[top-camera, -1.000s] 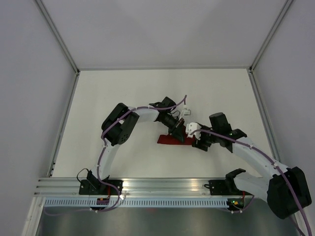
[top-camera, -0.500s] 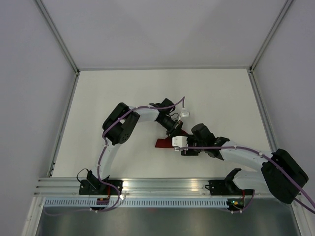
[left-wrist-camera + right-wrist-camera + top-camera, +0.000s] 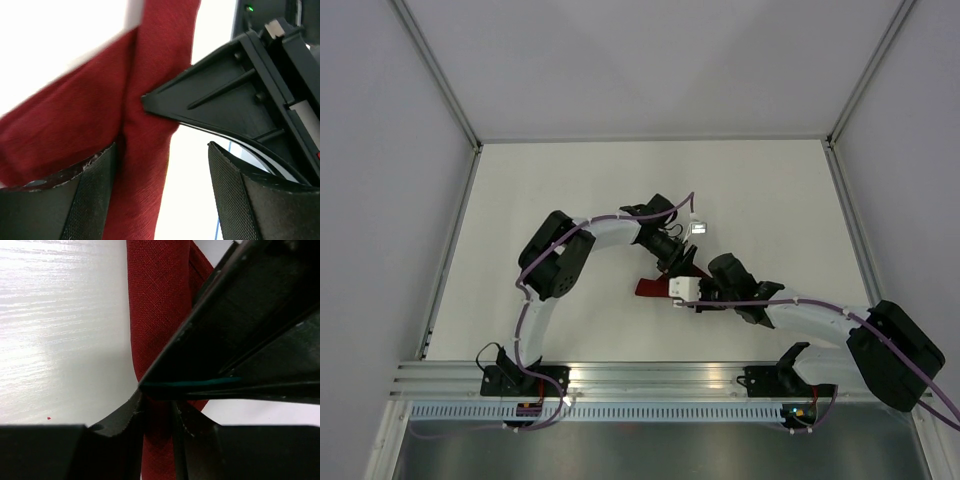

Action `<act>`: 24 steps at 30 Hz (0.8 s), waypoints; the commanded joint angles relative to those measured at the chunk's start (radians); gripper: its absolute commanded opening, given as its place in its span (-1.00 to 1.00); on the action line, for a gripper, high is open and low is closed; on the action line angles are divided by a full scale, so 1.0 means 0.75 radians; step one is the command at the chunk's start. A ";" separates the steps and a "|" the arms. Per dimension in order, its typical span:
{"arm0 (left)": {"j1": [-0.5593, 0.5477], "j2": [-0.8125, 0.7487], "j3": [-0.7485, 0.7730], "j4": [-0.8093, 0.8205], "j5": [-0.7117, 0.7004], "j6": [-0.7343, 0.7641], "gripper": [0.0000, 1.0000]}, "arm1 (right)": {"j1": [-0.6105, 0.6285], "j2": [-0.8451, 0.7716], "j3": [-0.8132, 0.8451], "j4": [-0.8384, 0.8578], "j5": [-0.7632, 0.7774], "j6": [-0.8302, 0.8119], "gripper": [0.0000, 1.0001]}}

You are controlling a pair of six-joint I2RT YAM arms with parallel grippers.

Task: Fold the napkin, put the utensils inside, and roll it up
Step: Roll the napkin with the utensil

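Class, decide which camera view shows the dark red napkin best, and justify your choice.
Left wrist: the napkin fills much of the frame, with its folds visible. The right wrist view shows only a narrow strip of it. The top external view shows just a small red patch, mostly covered.

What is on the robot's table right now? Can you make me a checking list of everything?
Surface: white table, smooth and shiny.
Job's things: dark red napkin, gathered into a narrow strip between the two arms; no utensils seen.
Clutter: nothing seen.
Grippers: left gripper open, with the napkin lying between its fingers; right gripper pinched shut on the napkin.
Cables: purple cables run along both arms.
Surroundings: pale walls on three sides; metal rail at the near edge.
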 commanded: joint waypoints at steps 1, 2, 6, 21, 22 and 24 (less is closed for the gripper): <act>0.038 -0.034 -0.001 0.032 -0.262 -0.037 0.55 | -0.003 -0.022 -0.033 -0.101 0.024 0.008 -0.69; 0.042 -0.053 0.001 0.034 -0.274 -0.043 0.54 | -0.003 -0.022 -0.029 -0.107 0.018 0.010 -0.69; 0.077 -0.134 -0.027 0.050 -0.405 -0.090 0.50 | -0.003 -0.005 0.002 -0.161 -0.027 0.014 -0.70; 0.237 -0.875 -0.534 0.428 -0.980 -0.252 0.56 | -0.207 0.381 0.396 -0.645 -0.415 -0.109 -0.73; 0.233 -0.956 -0.579 0.463 -0.996 -0.256 0.55 | -0.236 0.416 0.429 -0.730 -0.442 -0.127 -0.73; 0.214 -1.026 -0.714 0.586 -1.008 -0.266 0.54 | -0.266 0.530 0.533 -0.863 -0.513 -0.188 -0.73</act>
